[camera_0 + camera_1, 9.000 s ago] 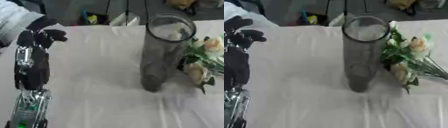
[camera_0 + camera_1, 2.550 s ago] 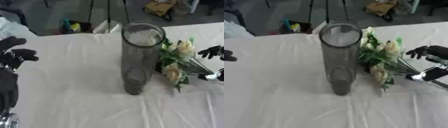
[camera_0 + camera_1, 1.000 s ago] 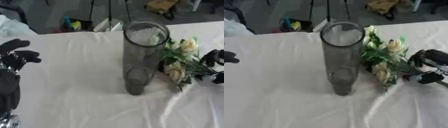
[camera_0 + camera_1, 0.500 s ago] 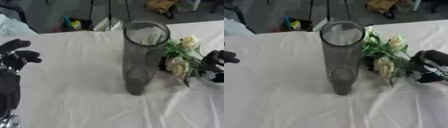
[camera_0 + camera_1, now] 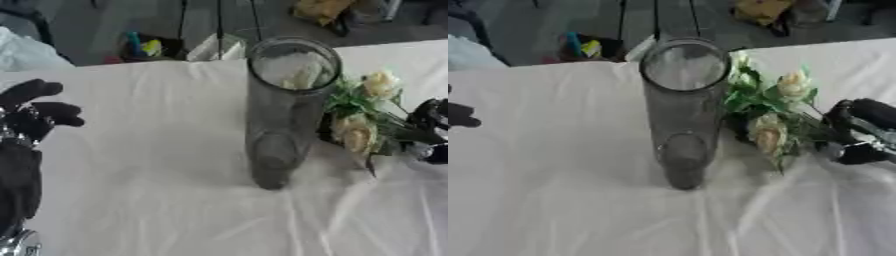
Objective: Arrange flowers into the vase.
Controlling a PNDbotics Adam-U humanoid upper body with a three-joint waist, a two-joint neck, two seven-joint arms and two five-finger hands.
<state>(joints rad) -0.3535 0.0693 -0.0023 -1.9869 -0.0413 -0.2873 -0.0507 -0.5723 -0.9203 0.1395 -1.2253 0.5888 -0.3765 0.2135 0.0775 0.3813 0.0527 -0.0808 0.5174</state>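
Note:
A tall clear glass vase [image 5: 682,115] stands upright in the middle of the white tablecloth, with nothing inside it. Just to its right is a bunch of cream flowers [image 5: 767,131] with green leaves, blossoms leaning toward the vase and stems running right. My right hand [image 5: 866,131] comes in from the right edge with its black fingers curled round those stems. My left hand [image 5: 33,114] rests at the left edge, fingers up and relaxed, well away from the vase and holding nothing.
The white cloth [image 5: 157,200] is wrinkled in front of the vase. Beyond the table's far edge lie the dark floor, stand legs, some coloured items [image 5: 144,47] and a yellow object [image 5: 319,7].
My right hand has shut on the flower stems. The bunch still lies on the cloth, its blossoms beside the vase. The left hand has stayed put.

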